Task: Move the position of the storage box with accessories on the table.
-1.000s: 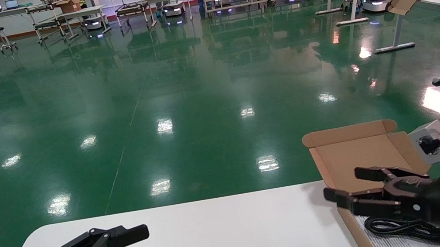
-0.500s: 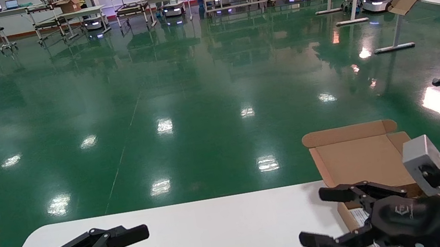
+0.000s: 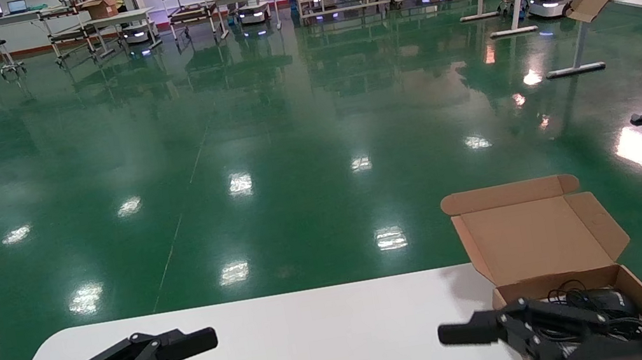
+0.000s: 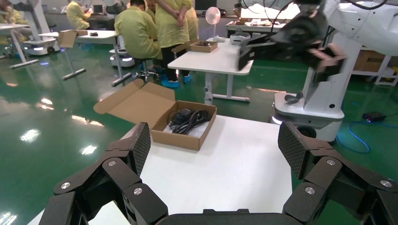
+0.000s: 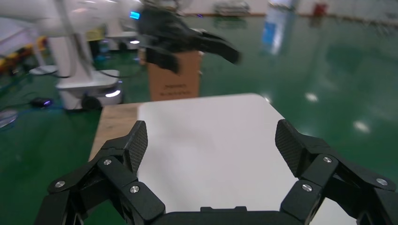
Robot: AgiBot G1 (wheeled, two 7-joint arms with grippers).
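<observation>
The storage box [image 3: 634,285], brown cardboard with its lid [image 3: 536,236] folded back, sits at the right end of the white table [image 3: 322,347]. Its accessories lie inside: a black coiled cable [image 3: 578,300] on a white printed sheet [image 4: 199,132]. The left wrist view shows the box [image 4: 180,138] and cable [image 4: 187,119] across the table. My right gripper [image 3: 474,336] hovers open just left of the box's near corner, pointing across the table; its own view [image 5: 211,140] has nothing between the pads. My left gripper [image 3: 186,346] stays open and empty at the table's near left [image 4: 216,150].
Green floor lies beyond the table's far edge. In the left wrist view the box's lid [image 4: 133,101] hangs past the table's end, with other desks [image 4: 216,61] and people [image 4: 138,30] behind. The right wrist view shows bare tabletop [image 5: 211,122] stretching to my left arm [image 5: 187,42].
My right gripper has swung up and to the left, off the box, uncovering its contents. The box and my left arm have not moved.
</observation>
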